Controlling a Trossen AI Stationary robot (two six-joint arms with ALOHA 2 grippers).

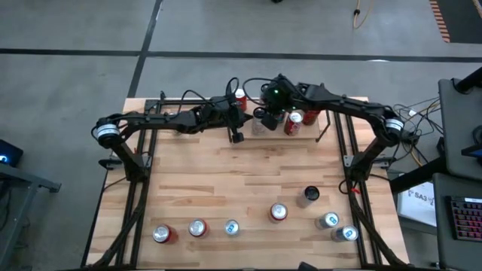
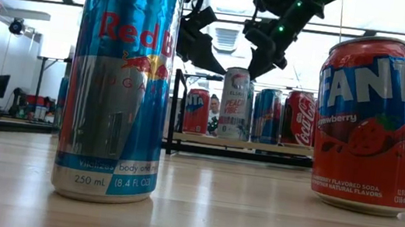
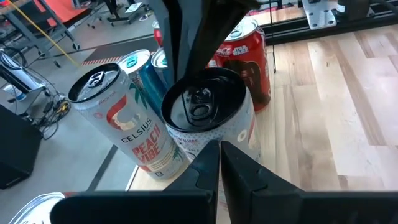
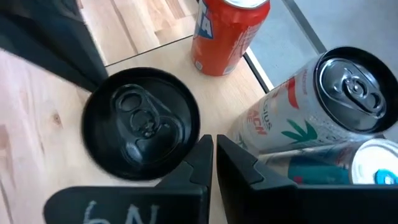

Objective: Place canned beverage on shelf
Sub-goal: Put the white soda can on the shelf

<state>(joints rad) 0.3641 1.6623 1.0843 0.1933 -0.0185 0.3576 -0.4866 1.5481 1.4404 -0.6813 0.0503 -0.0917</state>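
While both arms hang over shelf, left gripper at shelf's left end, fingers closed, empty. Black-topped can stands on shelf. Right gripper above shelf's middle, closed, empty. Best retreat straight up, avoiding neighbouring cans.

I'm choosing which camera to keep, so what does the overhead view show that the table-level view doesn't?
Only the high view shows both arms whole, with the left end effector and right end effector over the shelf.

Only the low view shows labels: a Red Bull can and a Fanta can up close.

Both show cans standing on the tabletop and shelf.
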